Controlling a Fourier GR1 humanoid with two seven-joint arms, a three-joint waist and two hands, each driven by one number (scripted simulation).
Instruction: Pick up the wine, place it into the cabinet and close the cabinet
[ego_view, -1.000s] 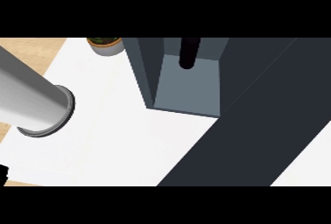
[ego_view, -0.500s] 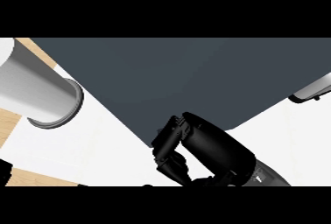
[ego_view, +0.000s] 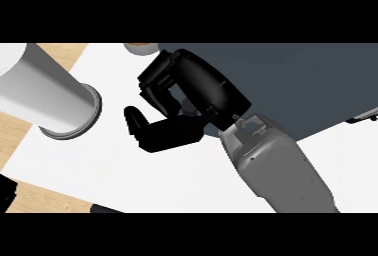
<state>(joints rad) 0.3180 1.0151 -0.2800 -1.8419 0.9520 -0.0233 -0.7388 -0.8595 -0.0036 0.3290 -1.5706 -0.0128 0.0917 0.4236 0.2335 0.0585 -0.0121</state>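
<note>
While the right hand (ego_view: 181, 107) hangs with fingers curled round nothing, the head view shows it at the dark cabinet (ego_view: 295, 80) panel's left edge. No wine shows; the left hand is unseen, so right is nearer.

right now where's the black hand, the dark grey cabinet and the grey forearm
black hand (ego_view: 193, 102), head view, back of the hand
dark grey cabinet (ego_view: 295, 75), head view, flat panel
grey forearm (ego_view: 277, 165), head view, mid casing

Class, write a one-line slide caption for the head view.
Black hand on a grey forearm, fingers curled, empty, beside the dark cabinet.
</note>
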